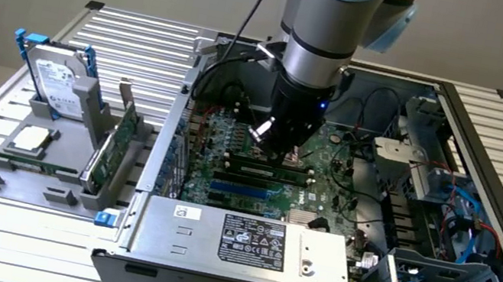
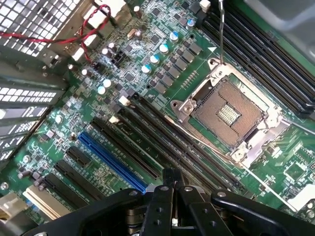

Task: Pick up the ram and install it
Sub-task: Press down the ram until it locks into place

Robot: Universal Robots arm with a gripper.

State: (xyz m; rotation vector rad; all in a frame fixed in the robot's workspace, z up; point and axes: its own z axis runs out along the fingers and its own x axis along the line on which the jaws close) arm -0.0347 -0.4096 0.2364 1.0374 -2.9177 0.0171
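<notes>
We see the claw (image 2: 173,186) with its fingers pressed together and nothing between them, low inside the open computer case (image 1: 331,279), right over the motherboard (image 1: 325,193). Its tips sit just above the long black memory slots (image 2: 162,142) that run beside the open processor socket (image 2: 229,113). In the exterior view, the ram (image 1: 262,167) lies seated along one of those slots directly under the claw, a thin green stick with dark chips. A blue expansion slot (image 2: 110,160) runs parallel just beyond the memory slots. Out past the case, toward the exterior view's left, a grey holder (image 1: 38,173) stands on the slatted desk (image 1: 136,35), carrying a hard drive (image 1: 57,83) upright at its back corner, a green expansion card (image 1: 117,141) along the edge nearest the case, and a square silver processor chip (image 1: 29,140) lying flat.
</notes>
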